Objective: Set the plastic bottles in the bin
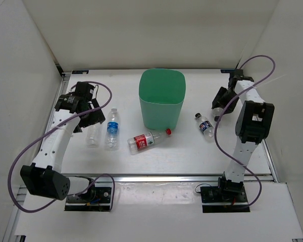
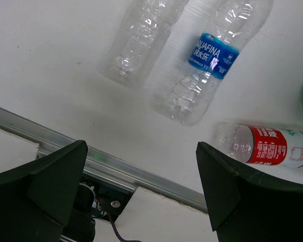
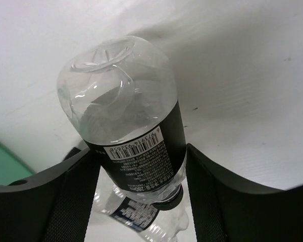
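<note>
The green bin (image 1: pixel 161 98) stands at the middle back of the table. My right gripper (image 3: pixel 140 154) is shut on a dark-labelled plastic bottle (image 3: pixel 131 131) with a black cap, with a finger against each side of the label. Under it a second dark-labelled bottle (image 3: pixel 141 217) lies on the table (image 1: pixel 206 126). At the left, my left gripper (image 2: pixel 141 176) hangs open with nothing between its jaws, just short of an unlabelled bottle (image 2: pixel 141 40) and a blue-labelled bottle (image 2: pixel 212 60). A red-labelled bottle (image 1: pixel 146 141) lies in front of the bin.
White walls close in the table on the left, right and back. A metal rail (image 1: pixel 166 177) runs along the near edge by the arm bases. Purple cables (image 1: pixel 35 151) loop beside both arms. The bin's green side (image 3: pixel 5 161) shows at the left of the right wrist view.
</note>
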Available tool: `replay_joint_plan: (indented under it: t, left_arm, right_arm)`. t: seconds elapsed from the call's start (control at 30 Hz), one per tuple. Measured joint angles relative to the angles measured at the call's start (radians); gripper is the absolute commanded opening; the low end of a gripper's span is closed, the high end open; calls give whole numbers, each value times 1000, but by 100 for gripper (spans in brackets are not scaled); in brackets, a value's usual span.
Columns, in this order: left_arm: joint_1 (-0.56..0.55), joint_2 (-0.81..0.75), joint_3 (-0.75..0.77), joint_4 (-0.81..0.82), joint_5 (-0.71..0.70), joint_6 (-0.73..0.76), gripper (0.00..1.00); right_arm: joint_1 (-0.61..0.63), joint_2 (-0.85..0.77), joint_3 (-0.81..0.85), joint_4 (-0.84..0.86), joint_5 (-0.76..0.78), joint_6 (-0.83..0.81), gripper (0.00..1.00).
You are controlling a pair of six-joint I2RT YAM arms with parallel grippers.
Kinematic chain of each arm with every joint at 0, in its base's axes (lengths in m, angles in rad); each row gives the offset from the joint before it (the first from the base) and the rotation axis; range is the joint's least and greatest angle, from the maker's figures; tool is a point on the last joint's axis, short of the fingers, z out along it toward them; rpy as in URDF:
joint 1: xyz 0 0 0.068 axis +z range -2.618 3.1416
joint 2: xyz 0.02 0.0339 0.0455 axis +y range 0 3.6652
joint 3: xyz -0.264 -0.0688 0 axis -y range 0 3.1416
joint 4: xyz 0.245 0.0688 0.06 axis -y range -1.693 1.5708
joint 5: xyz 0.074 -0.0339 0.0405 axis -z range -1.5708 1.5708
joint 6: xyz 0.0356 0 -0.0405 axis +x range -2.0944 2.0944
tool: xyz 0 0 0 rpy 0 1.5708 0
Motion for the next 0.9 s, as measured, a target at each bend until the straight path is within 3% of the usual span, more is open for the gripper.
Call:
replay_joint_plan:
  t: [0.1,0.23,0.37,0.47,0.53,0.6,0.63,0.9]
  left_arm:
    - [0,39,26,5,9,0,100]
    - [0,56,70,17,12,-6,100]
    - [0,73,101,22,13,-8,100]
    - [0,97,116,23,16,-10,100]
    - [0,107,121,24,16,-16,100]
    - [0,113,122,22,15,-19,100]
    - [0,116,123,21,15,-21,100]
    - [0,121,146,21,-5,-39,100]
  right_arm:
    - [0,-8,84,-37,-13,16,35]
    - [35,-81,211,-74,-82,67,34]
    - [162,-188,397,-65,-177,134,35]
    - [282,-212,589,-24,-261,168,44]
    - [346,-222,658,9,-314,190,58]
    - [394,-237,659,27,-351,214,81]
    - [409,-238,649,28,-362,224,100]
    - [391,-202,514,-22,-332,237,100]
